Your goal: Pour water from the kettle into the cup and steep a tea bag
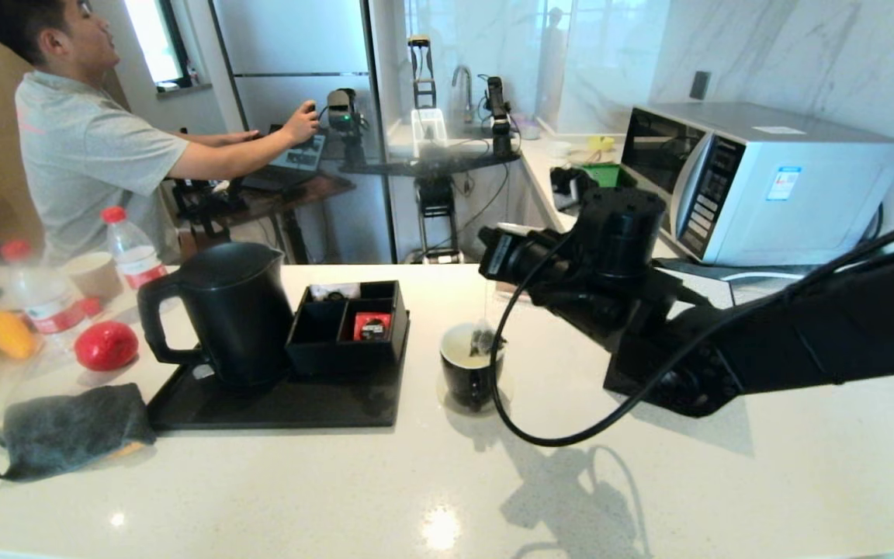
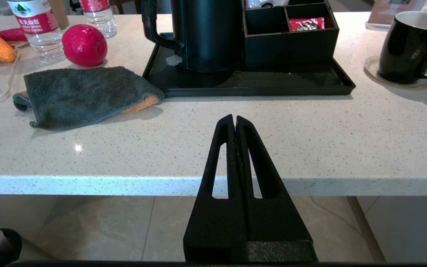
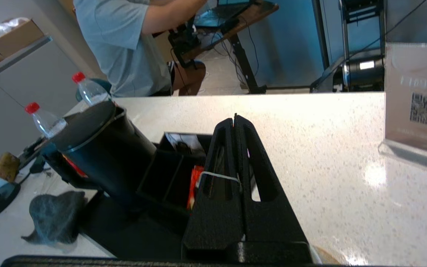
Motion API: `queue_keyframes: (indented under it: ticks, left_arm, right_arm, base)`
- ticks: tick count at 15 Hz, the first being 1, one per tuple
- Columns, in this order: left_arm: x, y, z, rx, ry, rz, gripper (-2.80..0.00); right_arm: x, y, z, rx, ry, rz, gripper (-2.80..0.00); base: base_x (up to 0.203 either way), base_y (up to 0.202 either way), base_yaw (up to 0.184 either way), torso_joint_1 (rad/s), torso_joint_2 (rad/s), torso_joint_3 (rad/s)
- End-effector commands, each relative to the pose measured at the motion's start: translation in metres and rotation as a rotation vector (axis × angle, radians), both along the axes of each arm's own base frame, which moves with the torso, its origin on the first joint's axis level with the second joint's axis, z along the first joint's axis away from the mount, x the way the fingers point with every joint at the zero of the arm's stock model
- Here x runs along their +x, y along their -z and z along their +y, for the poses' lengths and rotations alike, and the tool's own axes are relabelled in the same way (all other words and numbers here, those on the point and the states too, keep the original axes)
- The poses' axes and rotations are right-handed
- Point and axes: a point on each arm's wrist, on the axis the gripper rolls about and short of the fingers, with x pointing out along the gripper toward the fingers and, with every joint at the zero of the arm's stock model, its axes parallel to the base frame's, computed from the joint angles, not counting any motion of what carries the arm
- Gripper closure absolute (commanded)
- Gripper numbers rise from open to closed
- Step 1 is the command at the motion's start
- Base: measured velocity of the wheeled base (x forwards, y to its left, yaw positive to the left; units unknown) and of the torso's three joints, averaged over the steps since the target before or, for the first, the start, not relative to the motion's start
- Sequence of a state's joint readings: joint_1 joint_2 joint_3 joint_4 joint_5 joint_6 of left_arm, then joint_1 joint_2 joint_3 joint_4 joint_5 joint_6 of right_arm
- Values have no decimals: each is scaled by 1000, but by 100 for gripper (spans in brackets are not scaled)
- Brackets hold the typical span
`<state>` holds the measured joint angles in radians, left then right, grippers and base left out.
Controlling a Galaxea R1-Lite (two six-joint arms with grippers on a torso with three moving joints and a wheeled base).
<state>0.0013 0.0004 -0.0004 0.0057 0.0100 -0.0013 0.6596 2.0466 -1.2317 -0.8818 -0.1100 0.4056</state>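
The black kettle (image 1: 222, 310) stands upright on a black tray (image 1: 276, 407), lid on. To its right the small black cup (image 1: 469, 376) sits on a coaster. The greyish tea bag (image 1: 482, 339) hangs at the cup's mouth, on a thin string running up to my right gripper (image 1: 487, 260). That gripper hovers above the cup. In the right wrist view it (image 3: 235, 118) is shut, with the white string (image 3: 219, 176) looped over one finger. I cannot make out any water in the cup. My left gripper (image 2: 234, 119) is shut and empty, low before the counter's front edge.
A black organiser box (image 1: 315, 341) with a red packet (image 1: 372, 324) stands on the tray. A grey cloth (image 1: 71, 427), a red ball (image 1: 105, 345), red-capped bottles (image 1: 133, 248) and a tan paper cup (image 1: 94, 276) lie to the left. A microwave (image 1: 757, 178) is back right. A person sits behind.
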Motion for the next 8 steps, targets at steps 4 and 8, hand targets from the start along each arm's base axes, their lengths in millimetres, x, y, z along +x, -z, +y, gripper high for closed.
queue_keyframes:
  ticks: [4, 8]
  left_arm:
    - [0, 0, 0, 0, -1, 0, 0]
    - [0, 0, 0, 0, -1, 0, 0]
  right_arm:
    - [-24, 61, -5, -51, -29, 71, 0]
    - [-28, 71, -2, -40, -42, 58, 0]
  base:
    - [0, 0, 0, 0, 0, 0]
    - [0, 0, 0, 0, 0, 0]
